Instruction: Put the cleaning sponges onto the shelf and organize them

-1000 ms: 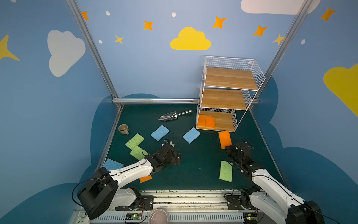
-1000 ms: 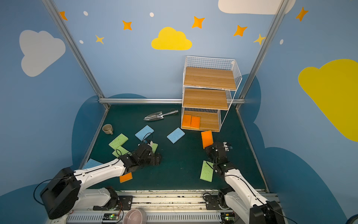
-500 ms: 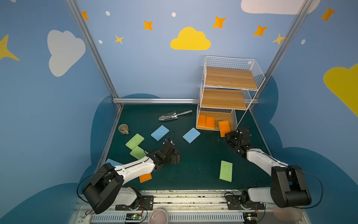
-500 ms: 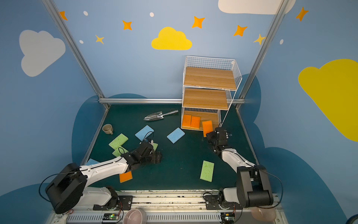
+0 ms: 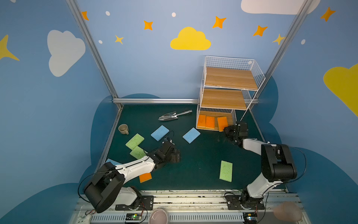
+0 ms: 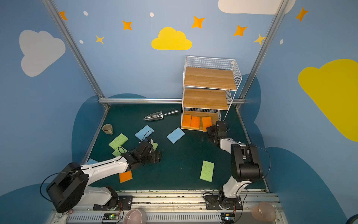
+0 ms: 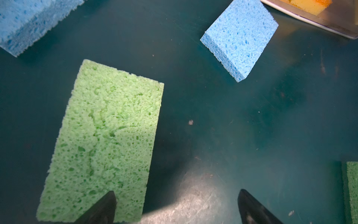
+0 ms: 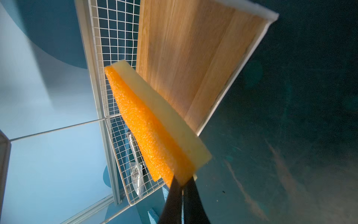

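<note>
Two flat rectangular orange sponges with yellow edges point(image 5: 201, 121) point(image 5: 210, 122) lie side by side on the bottom tier of the white wire-mesh shelf with wooden boards point(image 5: 230, 78), at its left end in both top views. Third orange sponge point(image 5: 222, 122) sits tilted just right of them, at that tier's open front. Right gripper point(image 5: 225, 129) pinches its near end, jaws narrow on it. Right wrist view shows it clamped edge-on point(image 8: 153, 126).

Left gripper point(image 7: 176, 205) is well left of the shelf, jaws wide, holding nothing. One fingertip point(image 7: 104, 207) overlaps the end of a light green porous sponge point(image 7: 104, 139); contact unclear.

Loose on the dark green table point(image 5: 193, 164), left of the shelf:
- three light blue sponges point(image 5: 159, 132) point(image 5: 191, 135)
- two more green sponges point(image 5: 134, 141) point(image 5: 138, 152)
- fourth orange sponge point(image 5: 145, 177), partly under the left arm

Lone green sponge point(image 5: 225, 171) lies in front of the shelf. Silver metal trowel point(image 5: 174, 115) lies just left of the shelf, beige cup point(image 5: 123, 129) farther left.
</note>
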Robot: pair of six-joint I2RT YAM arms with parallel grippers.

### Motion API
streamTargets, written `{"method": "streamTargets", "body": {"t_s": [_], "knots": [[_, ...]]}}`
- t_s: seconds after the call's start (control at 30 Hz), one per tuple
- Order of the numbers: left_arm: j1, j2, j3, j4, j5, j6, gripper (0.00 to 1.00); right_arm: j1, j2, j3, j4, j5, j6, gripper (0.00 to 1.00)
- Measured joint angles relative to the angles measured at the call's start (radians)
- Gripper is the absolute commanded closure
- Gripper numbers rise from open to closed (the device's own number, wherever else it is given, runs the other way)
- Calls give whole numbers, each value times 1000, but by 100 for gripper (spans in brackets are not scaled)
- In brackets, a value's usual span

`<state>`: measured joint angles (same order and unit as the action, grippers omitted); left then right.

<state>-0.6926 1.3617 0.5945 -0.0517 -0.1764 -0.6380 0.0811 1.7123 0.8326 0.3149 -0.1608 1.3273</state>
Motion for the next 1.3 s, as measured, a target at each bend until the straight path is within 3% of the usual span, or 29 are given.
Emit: {"method": "streamTargets", "body": {"t_s": [0.7,1.3], "knots": [[11,46,13,15,4,6,3,6,169,100,32,-41,24,100],[12,54,14,16,5,6,3,-12,171,127,3,-45,26,100]]}}
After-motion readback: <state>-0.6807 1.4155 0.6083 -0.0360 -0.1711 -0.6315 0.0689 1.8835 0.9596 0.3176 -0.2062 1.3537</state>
